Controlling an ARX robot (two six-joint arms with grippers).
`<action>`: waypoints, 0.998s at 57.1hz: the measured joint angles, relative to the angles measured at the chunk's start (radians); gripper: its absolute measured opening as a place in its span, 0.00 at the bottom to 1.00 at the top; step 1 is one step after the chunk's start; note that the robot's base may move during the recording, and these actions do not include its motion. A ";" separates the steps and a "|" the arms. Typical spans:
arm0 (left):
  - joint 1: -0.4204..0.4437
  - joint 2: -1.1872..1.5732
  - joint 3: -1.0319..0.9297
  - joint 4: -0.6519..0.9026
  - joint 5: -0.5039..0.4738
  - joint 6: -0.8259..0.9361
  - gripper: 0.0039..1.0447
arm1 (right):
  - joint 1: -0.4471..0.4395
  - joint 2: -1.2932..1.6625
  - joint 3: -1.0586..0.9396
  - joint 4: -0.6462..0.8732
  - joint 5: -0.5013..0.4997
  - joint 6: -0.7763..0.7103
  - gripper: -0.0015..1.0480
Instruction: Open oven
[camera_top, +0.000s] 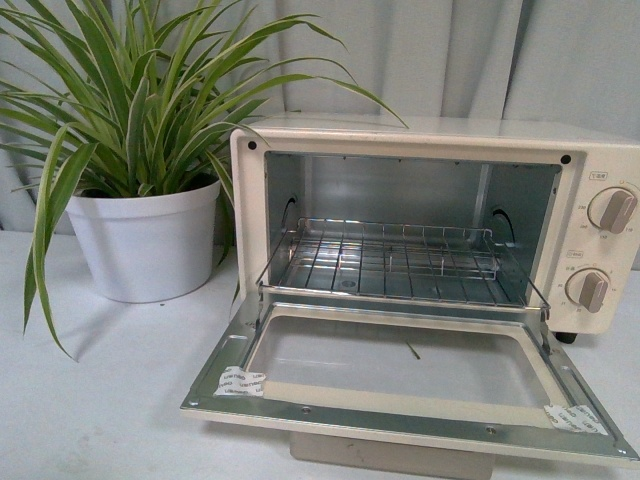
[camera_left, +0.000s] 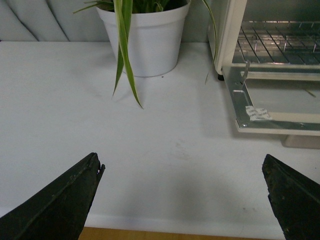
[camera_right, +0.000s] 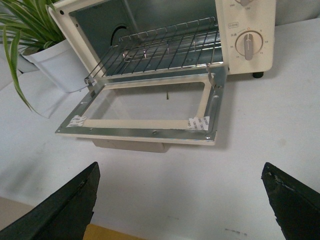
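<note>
Worktop (camera_top: 100, 400) bearing oven (camera_top: 600, 150) beside potted plant (camera_top: 145, 240), door (camera_top: 400, 424) already lying flat, long handle (camera_top: 390, 458) running side to side beneath it, straight ahead of wide-spread, empty right pincer (camera_right: 180, 167), seemingly nearer than equally wide, empty left pincer (camera_left: 181, 159).

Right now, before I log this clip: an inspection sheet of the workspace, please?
Surface: white table, faint scuffs.
Job's things: oven with door folded down open; wire rack inside, nothing on it.
Clutter: potted plant left of the oven; tape scraps on the door corners.
Grippers: left gripper and right gripper open, holding nothing, short of the oven.
Cables: nothing seen.
Surroundings: grey curtain behind.
</note>
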 joint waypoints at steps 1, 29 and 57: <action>0.009 -0.013 -0.004 0.000 0.004 0.000 0.94 | -0.011 -0.006 -0.008 0.007 -0.010 0.001 0.91; 0.254 -0.185 -0.100 0.104 0.261 0.039 0.49 | -0.013 -0.109 -0.102 0.194 0.296 -0.253 0.49; 0.598 -0.299 -0.170 0.061 0.579 0.046 0.04 | -0.178 -0.171 -0.158 0.187 0.138 -0.288 0.01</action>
